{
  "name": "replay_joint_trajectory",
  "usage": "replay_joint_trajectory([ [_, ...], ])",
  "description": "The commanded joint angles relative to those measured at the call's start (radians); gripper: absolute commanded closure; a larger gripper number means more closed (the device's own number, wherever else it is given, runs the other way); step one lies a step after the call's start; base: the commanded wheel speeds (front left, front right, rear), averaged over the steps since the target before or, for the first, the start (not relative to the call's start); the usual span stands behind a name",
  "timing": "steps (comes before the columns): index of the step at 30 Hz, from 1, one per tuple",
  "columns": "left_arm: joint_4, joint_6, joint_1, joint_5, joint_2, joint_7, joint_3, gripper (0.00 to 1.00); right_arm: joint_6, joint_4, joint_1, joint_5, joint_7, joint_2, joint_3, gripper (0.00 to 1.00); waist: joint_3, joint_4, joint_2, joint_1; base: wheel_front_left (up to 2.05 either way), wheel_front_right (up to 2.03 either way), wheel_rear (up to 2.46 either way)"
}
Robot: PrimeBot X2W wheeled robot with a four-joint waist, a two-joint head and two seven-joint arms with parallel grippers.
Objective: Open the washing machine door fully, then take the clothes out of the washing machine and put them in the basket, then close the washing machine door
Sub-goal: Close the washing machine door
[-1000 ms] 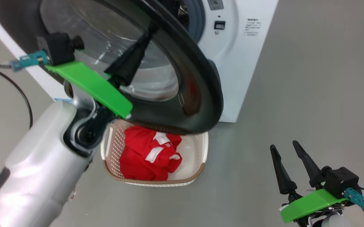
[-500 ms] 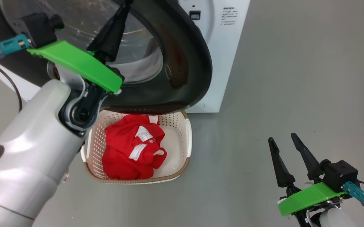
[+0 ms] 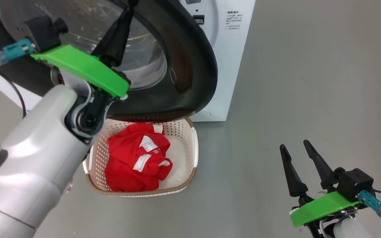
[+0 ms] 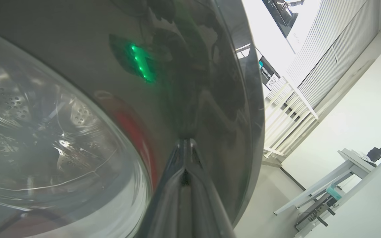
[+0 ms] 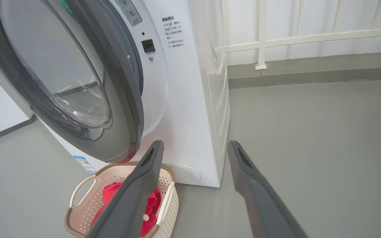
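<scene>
A large round washing machine door (image 3: pixel 190 66), with a wide glossy black rim around a bulging clear glass window (image 3: pixel 144 69), is standing partly swung toward the front of a big white boxy washing machine (image 3: pixel 233 66). Over the last second the gap between them is looking narrower, though the head camera has also been shifting, so the closing seems to be underway rather than finished. The left gripper (image 3: pixel 128 11) is pressing its two long dark fingers, squeezed tightly together with nothing between them, against the shiny rim. The right gripper (image 3: pixel 294 146) is hovering well above the smooth grey floor (image 3: pixel 309 82), well apart from everything, its jaws spread wide and empty. The crumpled bright red clothes (image 3: pixel 131 162) with white trim are lying inside a small cream perforated plastic basket (image 3: pixel 194 145) with a brown woven-look rim, which is sitting just beneath the door's lower edge.
</scene>
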Motion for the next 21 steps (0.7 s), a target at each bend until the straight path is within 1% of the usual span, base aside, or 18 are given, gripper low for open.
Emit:
replay_joint_trajectory([
  [1, -0.014, -0.007, -0.009, -0.007, 0.037, -0.010, 0.024, 1.00, 0.005, -0.021, -0.014, -0.011, -0.006, 0.001, 0.023, 0.00, -0.005, 0.006, -0.0001, 0.0000, 0.00, 0.00, 0.00],
  [4, -0.020, -0.007, 0.023, -0.017, 0.042, -0.012, 0.016, 1.00, 0.005, -0.020, -0.006, -0.013, -0.006, 0.000, 0.021, 0.00, -0.020, 0.016, -0.0001, 0.0000, 0.00, 0.00, 0.00],
  [7, -0.022, -0.007, 0.059, -0.005, 0.049, -0.013, 0.004, 1.00, 0.005, -0.021, 0.004, -0.015, -0.006, -0.003, 0.018, 0.00, -0.034, 0.028, -0.0001, 0.0000, 0.00, 0.00, 0.00],
  [11, -0.035, -0.007, 0.119, 0.032, 0.055, -0.013, 0.029, 0.99, 0.005, -0.023, 0.017, -0.016, -0.006, -0.008, 0.013, 0.00, -0.050, 0.045, -0.0001, 0.0000, 0.00, 0.00, 0.00],
  [12, -0.037, -0.007, 0.137, 0.045, 0.056, -0.013, 0.039, 0.96, 0.005, -0.023, 0.020, -0.016, -0.006, -0.010, 0.011, 0.00, -0.055, 0.050, -0.0001, 0.0000, 0.00, 0.00, 0.00],
  [15, -0.048, -0.007, 0.197, 0.079, 0.056, -0.013, 0.081, 0.73, 0.005, -0.023, 0.029, -0.015, -0.006, -0.014, 0.006, 0.00, -0.069, 0.061, -0.0001, 0.0000, 0.00, 0.00, 0.00],
  [16, -0.052, -0.007, 0.219, 0.093, 0.057, -0.013, 0.095, 0.67, 0.005, -0.022, 0.032, -0.014, -0.006, -0.015, 0.005, 0.00, -0.074, 0.064, -0.0001, 0.0000, 0.00, 0.00, 0.00],
  [18, -0.057, -0.007, 0.263, 0.123, 0.058, -0.013, 0.127, 0.56, 0.005, -0.021, 0.039, -0.012, -0.006, -0.018, 0.002, 0.00, -0.084, 0.070, -0.0001, 0.0000, 0.00, 0.00, 0.00],
  [20, -0.058, -0.007, 0.308, 0.164, 0.060, -0.013, 0.166, 0.48, 0.005, -0.022, 0.046, -0.011, -0.006, -0.020, 0.000, 0.00, -0.093, 0.075, -0.0001, 0.0000, 0.00, 0.00, 0.00],
  [21, -0.059, -0.007, 0.331, 0.182, 0.059, -0.013, 0.188, 0.38, 0.005, -0.022, 0.050, -0.011, -0.006, -0.022, -0.001, 0.00, -0.098, 0.077, -0.0001, 0.0000, 0.00, 0.00, 0.00],
])
